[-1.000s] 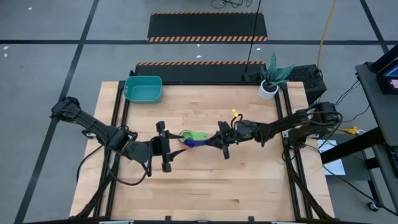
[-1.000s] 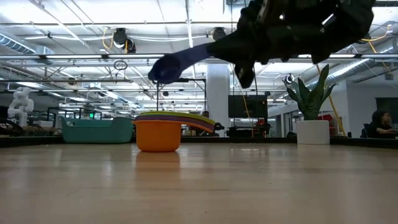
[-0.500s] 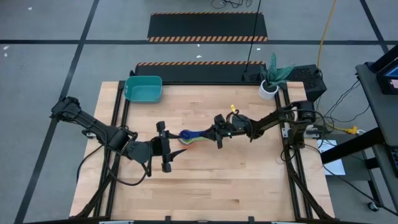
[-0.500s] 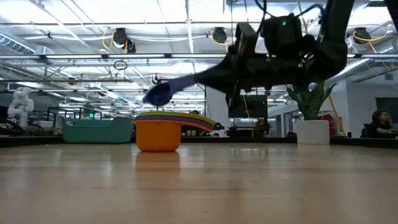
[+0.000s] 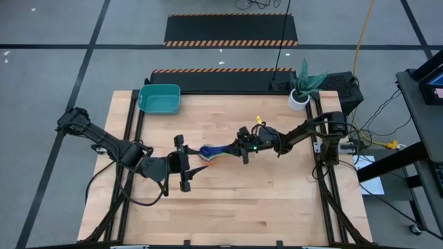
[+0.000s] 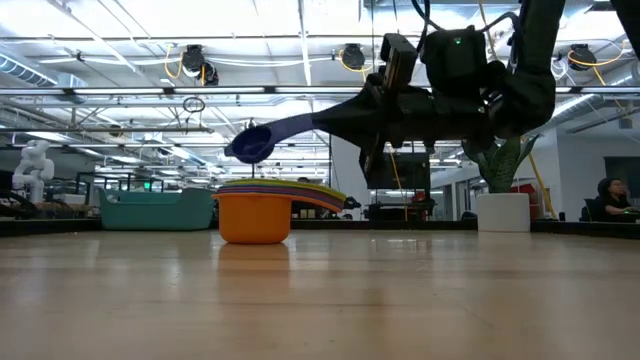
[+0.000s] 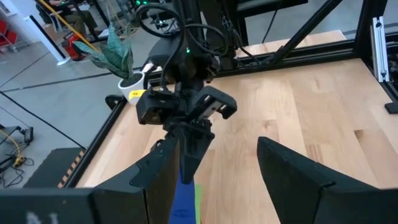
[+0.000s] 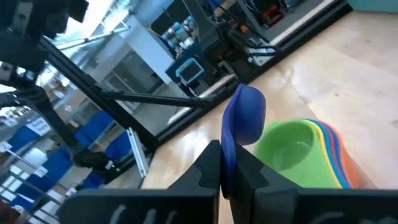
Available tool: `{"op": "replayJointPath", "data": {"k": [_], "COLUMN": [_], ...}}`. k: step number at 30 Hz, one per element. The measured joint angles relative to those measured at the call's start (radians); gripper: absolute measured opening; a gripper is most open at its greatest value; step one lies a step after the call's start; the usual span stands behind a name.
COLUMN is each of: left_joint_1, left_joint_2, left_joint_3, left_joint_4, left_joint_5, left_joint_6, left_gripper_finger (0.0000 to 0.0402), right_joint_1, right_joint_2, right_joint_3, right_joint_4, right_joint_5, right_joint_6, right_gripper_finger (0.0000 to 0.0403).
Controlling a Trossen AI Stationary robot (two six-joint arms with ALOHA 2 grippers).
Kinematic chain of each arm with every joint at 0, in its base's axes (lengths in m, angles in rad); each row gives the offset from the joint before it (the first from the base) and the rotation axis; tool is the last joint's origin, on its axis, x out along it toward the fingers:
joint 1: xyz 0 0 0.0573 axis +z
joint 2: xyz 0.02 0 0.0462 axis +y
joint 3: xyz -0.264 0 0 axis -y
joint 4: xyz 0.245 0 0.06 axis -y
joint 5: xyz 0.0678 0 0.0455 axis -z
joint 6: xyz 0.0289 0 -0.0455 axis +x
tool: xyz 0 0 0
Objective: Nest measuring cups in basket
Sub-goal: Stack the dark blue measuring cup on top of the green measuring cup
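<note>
Right gripper (image 5: 243, 148) is clamped on the handle of my dark blue cup (image 6: 250, 146), whose long axis runs from the fingers toward the left arm, bowl hanging just above the nested stack (image 6: 254, 212) mid-table. Left gripper (image 5: 184, 163) waits spread beside the stack, nearer than the basket (image 5: 160, 98) at the far-left corner.

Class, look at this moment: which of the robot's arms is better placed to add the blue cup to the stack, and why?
Right. The right gripper holds the blue cup by its handle above the stacked cups; the left gripper waits open beside them.
</note>
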Motion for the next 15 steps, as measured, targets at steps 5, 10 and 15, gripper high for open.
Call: {"op": "replayJointPath", "data": {"k": [5,10,15], "left_joint_1": [0.0,0.0,0.0], "left_joint_2": [0.0,0.0,0.0], "left_joint_3": [0.0,0.0,0.0], "left_joint_4": [0.0,0.002,0.002], "left_joint_5": [0.0,0.001,0.001], "left_joint_6": [-0.001,-0.005,-0.005], "left_gripper_finger": [0.0218,0.0218,0.0218], "right_joint_1": [0.011,0.012,0.011], "right_joint_2": [0.0,0.0,0.0], "right_joint_3": [0.0,0.0,0.0], "right_joint_4": [0.0,-0.022,-0.047], "right_joint_5": [0.0,0.003,0.005], "right_joint_6": [0.004,0.0,-0.002], "right_gripper_finger": [0.0002,0.0002,0.0002]}}
